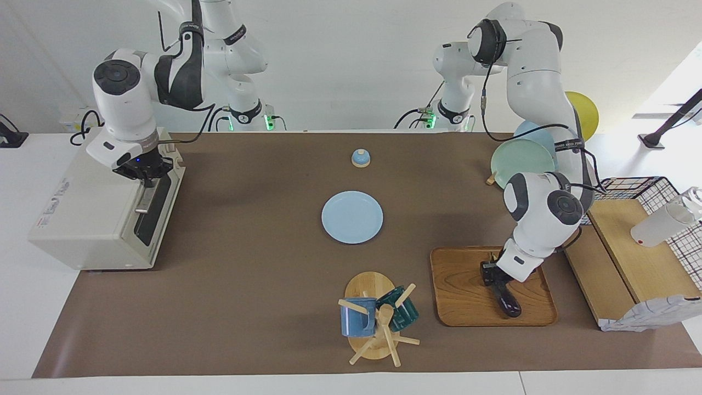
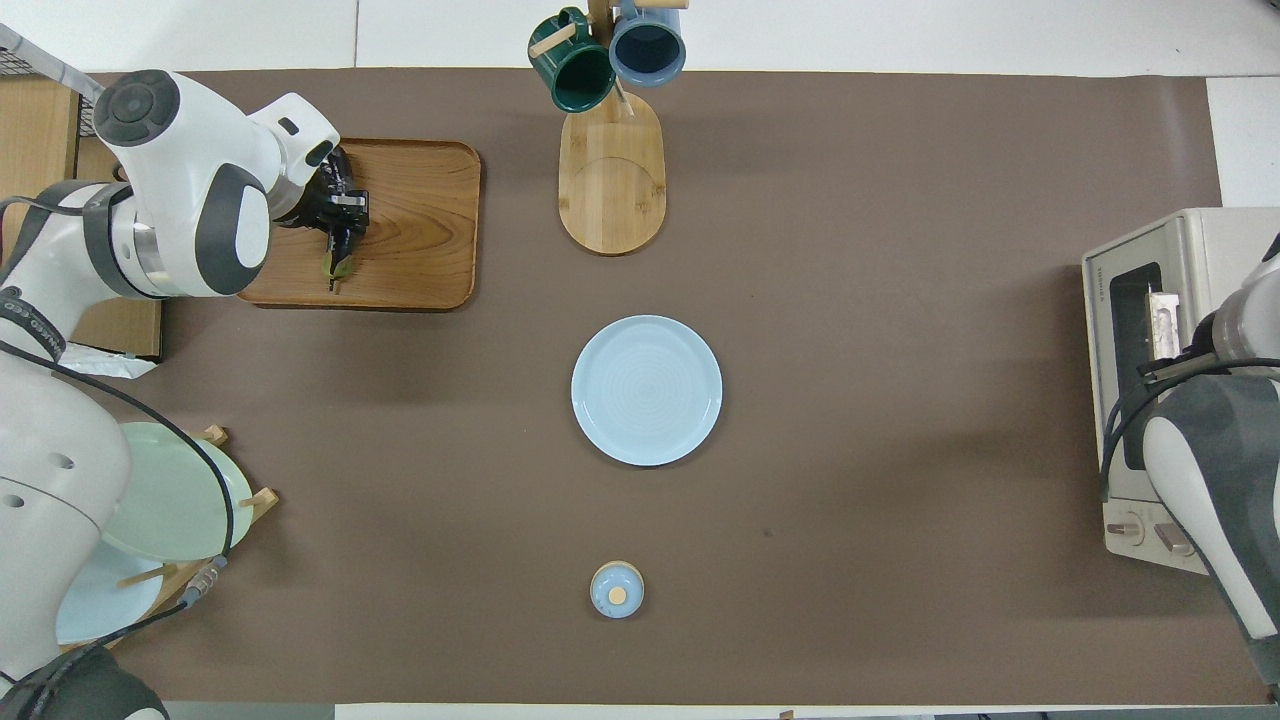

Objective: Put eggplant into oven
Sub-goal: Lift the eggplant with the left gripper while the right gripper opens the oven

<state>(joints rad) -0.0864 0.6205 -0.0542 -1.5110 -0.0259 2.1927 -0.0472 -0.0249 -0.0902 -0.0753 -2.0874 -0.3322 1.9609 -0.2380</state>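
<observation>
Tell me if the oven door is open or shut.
Shut. The oven door's dark glass lies flush with the front, and the right gripper is closed at its bar handle. Nothing is inside yet.

The left gripper (image 1: 492,272) covers part of the eggplant's dark body, so the grip itself is tough to make out. Overhead, the right arm blocks part of the oven (image 2: 1150,300), and the frame edge cuts the oven off.

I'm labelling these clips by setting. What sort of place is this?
Probably a robotics lab staged as a kitchen: two arms work a paper-covered table holding a toaster oven, a mug tree, plates in a rack and an eggplant on a wooden tray.
</observation>
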